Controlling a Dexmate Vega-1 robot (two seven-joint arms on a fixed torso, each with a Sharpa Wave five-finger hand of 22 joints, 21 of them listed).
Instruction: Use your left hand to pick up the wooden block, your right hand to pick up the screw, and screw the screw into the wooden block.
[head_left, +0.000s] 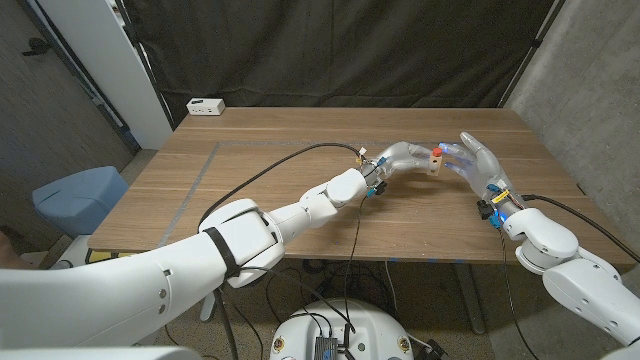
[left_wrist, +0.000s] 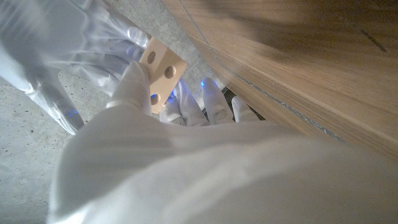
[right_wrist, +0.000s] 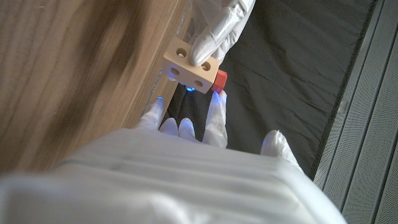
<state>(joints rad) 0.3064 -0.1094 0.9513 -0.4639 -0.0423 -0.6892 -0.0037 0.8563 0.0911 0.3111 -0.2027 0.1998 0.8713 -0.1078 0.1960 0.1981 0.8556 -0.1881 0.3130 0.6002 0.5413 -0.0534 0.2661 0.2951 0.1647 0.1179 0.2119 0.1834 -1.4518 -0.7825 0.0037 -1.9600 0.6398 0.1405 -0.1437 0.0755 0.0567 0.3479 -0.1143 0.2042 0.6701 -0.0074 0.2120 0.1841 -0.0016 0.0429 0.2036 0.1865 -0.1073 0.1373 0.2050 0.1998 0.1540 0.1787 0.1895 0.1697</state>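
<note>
My left hand (head_left: 405, 157) holds the pale wooden block (head_left: 432, 164) above the table's right half. The block (left_wrist: 160, 67) shows three round holes in the left wrist view, with my fingers (left_wrist: 132, 84) on its face. The screw's red head (head_left: 437, 152) sticks out of one end of the block (right_wrist: 188, 66). My right hand (head_left: 480, 162) stands just right of it with fingers spread. One fingertip (right_wrist: 215, 106) reaches up to the red screw head (right_wrist: 219, 79), and the thumb (right_wrist: 274, 145) stays apart from it.
A white power strip (head_left: 205, 106) lies at the wooden table's (head_left: 260, 170) far left corner. A black curtain hangs behind the table. A black cable (head_left: 285, 160) runs along my left forearm, and a blue stool (head_left: 78, 195) stands left of the table.
</note>
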